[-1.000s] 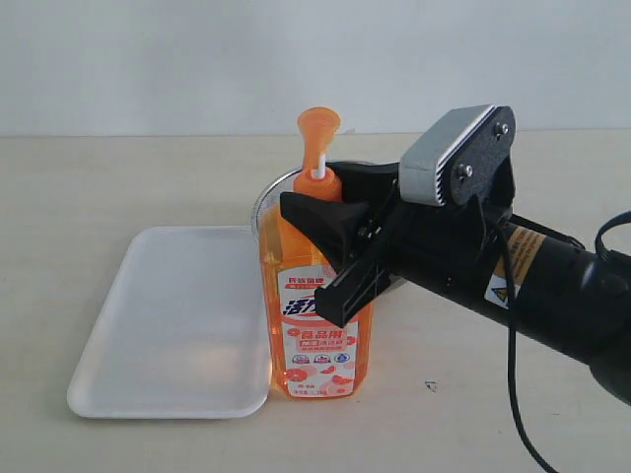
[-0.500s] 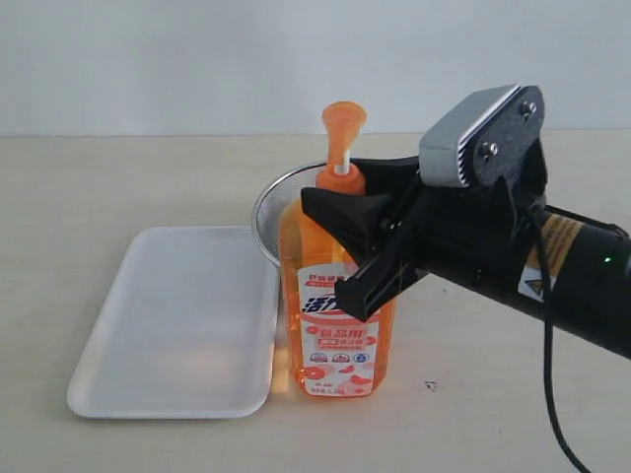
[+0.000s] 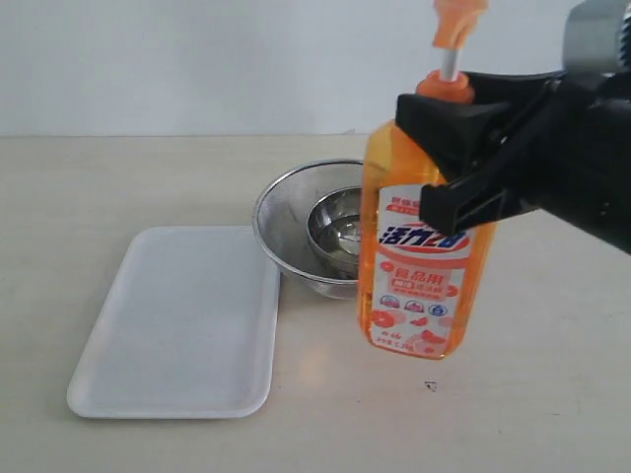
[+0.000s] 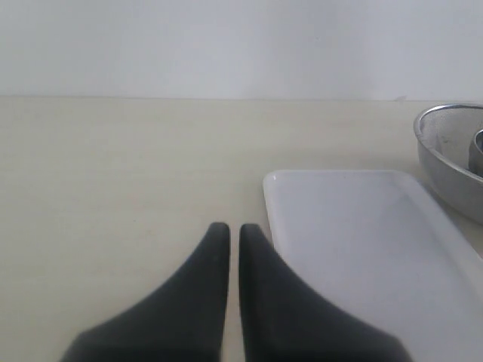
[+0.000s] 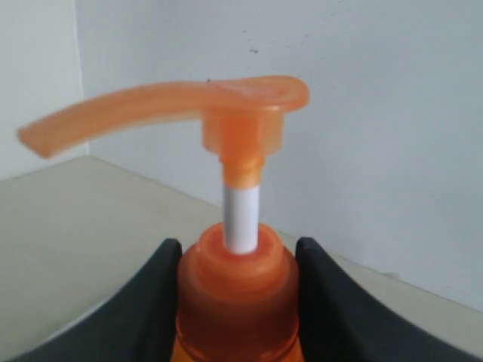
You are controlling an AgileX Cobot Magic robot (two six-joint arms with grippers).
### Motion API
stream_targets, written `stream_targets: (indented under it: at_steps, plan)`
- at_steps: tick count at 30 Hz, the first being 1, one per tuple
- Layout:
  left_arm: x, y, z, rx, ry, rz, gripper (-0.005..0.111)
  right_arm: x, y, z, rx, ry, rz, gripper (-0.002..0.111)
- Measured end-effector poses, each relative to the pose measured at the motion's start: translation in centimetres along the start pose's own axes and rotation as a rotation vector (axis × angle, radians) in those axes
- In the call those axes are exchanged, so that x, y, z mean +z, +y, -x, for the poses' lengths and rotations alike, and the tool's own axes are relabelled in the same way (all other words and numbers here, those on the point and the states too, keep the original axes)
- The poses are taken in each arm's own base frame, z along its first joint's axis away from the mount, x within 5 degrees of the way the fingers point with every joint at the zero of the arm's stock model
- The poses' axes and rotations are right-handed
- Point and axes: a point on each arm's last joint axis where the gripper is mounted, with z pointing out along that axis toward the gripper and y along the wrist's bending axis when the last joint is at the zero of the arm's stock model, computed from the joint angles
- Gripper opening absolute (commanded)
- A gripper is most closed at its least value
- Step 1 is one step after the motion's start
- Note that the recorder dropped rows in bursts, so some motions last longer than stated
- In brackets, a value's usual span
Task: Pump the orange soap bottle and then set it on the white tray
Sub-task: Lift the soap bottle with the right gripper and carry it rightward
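Observation:
The orange soap bottle [image 3: 419, 266] hangs slightly tilted above the table, just right of the steel bowl. My right gripper [image 3: 426, 158] is shut on its orange collar at the neck, one black finger on each side. Its orange pump head [image 3: 455, 15] stands raised on the white stem at the frame's top. In the right wrist view the bottle neck [image 5: 235, 286] sits between the fingers of the right gripper [image 5: 239, 245], under the pump head [image 5: 226, 102]. The white tray [image 3: 177, 325] lies flat at the left with nothing on it. My left gripper [image 4: 228, 228] is shut, low beside a corner of the tray [image 4: 362, 249].
A round steel strainer bowl [image 3: 296, 212] with a smaller steel bowl inside stands between the tray and the bottle; its rim [image 4: 445, 151] shows past the tray in the left wrist view. A white wall runs behind the table.
My right gripper has lifted the bottle off the table and carried it up and to the right, uncovering the strainer bowl. The tray has not moved.

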Motion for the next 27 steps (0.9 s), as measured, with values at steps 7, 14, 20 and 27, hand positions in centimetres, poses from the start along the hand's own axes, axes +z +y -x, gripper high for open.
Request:
stream_targets:
  at_steps: [7, 14, 20, 27]
  plan:
    - [0.0, 0.0, 0.0, 0.000, 0.000, 0.000, 0.005, -1.7, -1.6, 1.3, 0.038, -0.028, -0.180, 0.000]
    - [0.0, 0.0, 0.0, 0.000, 0.000, 0.000, 0.005, -2.2, -3.2, 1.3, 0.072, -0.032, -0.355, 0.000]
    - [0.0, 0.0, 0.0, 0.000, 0.000, 0.000, 0.005, -2.8, -4.5, 1.7, 0.105, -0.095, -0.517, 0.000]
    - [0.0, 0.0, 0.0, 0.000, 0.000, 0.000, 0.005, -1.9, -5.5, 0.6, 0.061, -0.087, -0.652, 0.000]
